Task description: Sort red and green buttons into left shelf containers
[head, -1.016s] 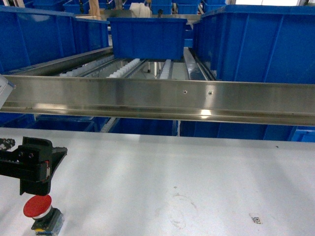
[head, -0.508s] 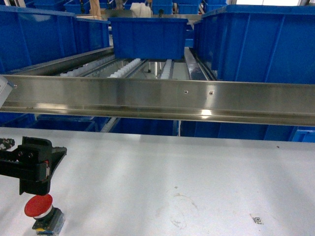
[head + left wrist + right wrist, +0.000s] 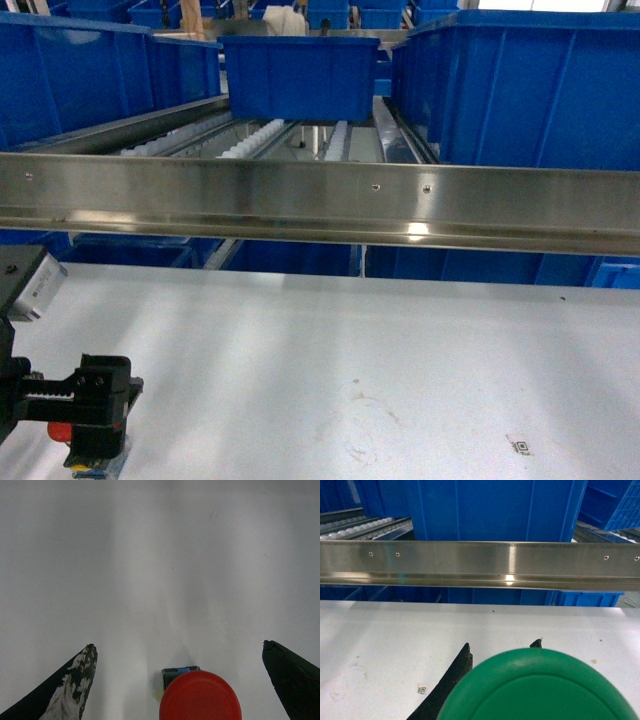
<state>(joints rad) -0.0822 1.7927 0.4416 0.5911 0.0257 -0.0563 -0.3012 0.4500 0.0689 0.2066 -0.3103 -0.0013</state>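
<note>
Left end effector (image 3: 180, 680) spread around glossy round red button (image 3: 200, 697), right end effector (image 3: 501, 652) pinching smooth green button (image 3: 540, 687)

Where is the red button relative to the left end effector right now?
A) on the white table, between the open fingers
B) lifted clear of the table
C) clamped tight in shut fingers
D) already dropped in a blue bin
A: the left wrist view shows the red button standing on the white table with both fingers of the left end effector spread well clear of it.

The left gripper (image 3: 95, 420) hides most of the red button (image 3: 60, 432); the green button (image 3: 540, 687), perhaps gripped, is cut off.
</note>
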